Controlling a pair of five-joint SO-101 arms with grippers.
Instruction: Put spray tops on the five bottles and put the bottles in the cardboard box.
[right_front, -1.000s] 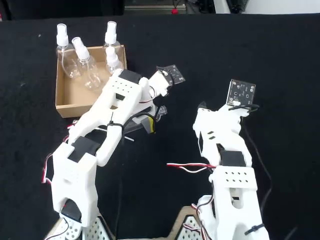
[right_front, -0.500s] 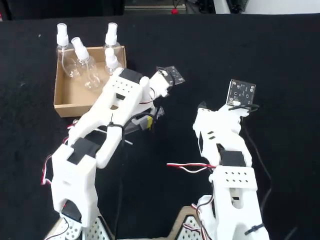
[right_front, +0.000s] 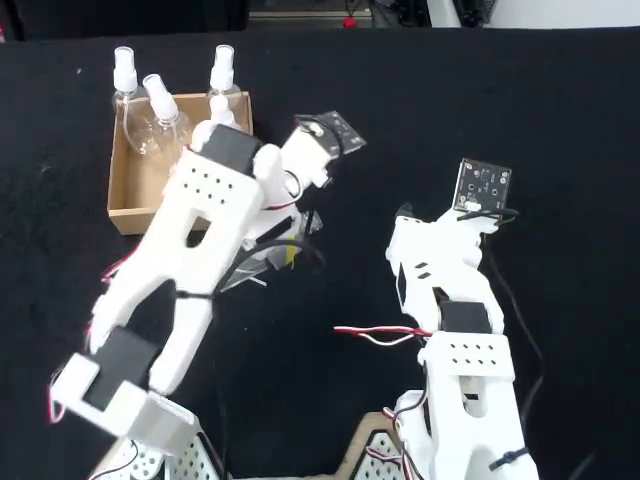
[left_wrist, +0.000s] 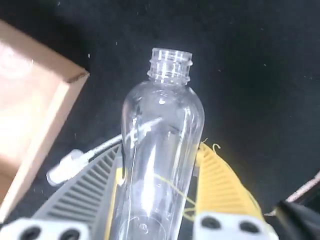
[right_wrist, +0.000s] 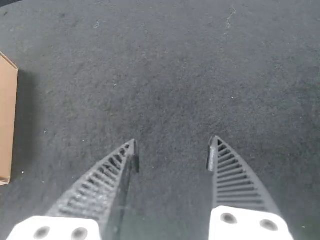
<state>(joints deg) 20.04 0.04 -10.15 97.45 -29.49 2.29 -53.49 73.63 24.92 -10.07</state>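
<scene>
right claw (right_wrist: 171, 152) spread | over black table (right_wrist: 200, 65) | cardboard box (right_wrist: 6, 125) at edge

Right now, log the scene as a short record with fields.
left tool: shut on uncapped clear bottle, near box corner
right tool: open, empty, above black table
loose spray top: lying on table beside left tool
cardboard box: holds four capped bottles
remaining: cap the held bottle, then box it
</scene>
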